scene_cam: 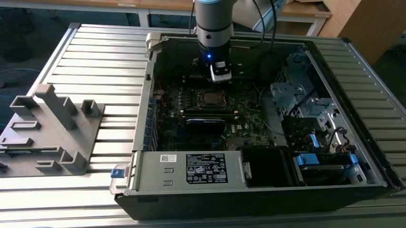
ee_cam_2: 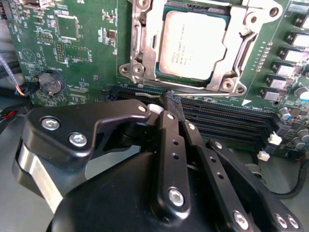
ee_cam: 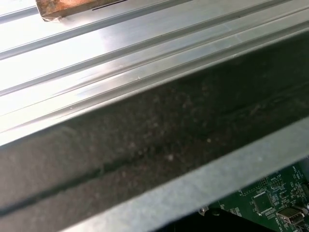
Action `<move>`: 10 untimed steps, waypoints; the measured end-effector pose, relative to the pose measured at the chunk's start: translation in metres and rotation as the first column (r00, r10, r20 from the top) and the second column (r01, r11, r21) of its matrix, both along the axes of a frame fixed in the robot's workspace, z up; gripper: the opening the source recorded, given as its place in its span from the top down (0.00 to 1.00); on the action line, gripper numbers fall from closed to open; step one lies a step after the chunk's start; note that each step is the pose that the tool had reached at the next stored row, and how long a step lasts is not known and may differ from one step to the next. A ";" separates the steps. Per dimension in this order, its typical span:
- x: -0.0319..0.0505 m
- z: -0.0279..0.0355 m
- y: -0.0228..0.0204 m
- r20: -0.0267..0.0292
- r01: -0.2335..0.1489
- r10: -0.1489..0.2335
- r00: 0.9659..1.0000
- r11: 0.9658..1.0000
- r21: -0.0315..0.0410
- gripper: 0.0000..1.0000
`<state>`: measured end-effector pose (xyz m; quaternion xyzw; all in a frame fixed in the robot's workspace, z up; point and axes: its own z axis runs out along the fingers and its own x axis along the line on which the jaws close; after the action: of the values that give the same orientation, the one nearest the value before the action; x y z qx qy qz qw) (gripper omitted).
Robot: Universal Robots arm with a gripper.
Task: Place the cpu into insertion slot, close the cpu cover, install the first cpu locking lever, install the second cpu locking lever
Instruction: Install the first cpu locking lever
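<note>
My gripper (ee_cam_2: pixel 171 102) is pinched shut on nothing, its tips over the memory slots (ee_cam_2: pixel 227 121). The cpu (ee_cam_2: pixel 193 46) lies just beyond the tips, mid-board, framed by the lowered cover (ee_cam_2: pixel 145 48).

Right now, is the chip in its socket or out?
In: in the second wrist view the chip lies flat inside the socket, the silver cover frame lying around it.

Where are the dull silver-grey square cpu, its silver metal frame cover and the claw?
dull silver-grey square cpu (ee_cam_2: pixel 193 46): second wrist view, centre of its metal top.
silver metal frame cpu cover (ee_cam_2: pixel 147 48): second wrist view, one side rail.
black claw (ee_cam_2: pixel 172 100): second wrist view, between shut tips.
</note>
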<state>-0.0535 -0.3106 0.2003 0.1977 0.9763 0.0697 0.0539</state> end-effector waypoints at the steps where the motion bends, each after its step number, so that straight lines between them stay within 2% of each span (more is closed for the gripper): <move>1: -0.0003 0.0000 0.0000 0.000 0.000 0.000 1.000 1.000 0.000 0.89; 10: -0.0009 -0.0011 0.0000 0.000 0.000 0.000 1.000 1.000 -0.011 0.89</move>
<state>-0.0544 -0.3107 0.1992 0.1974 0.9767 0.0645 0.0550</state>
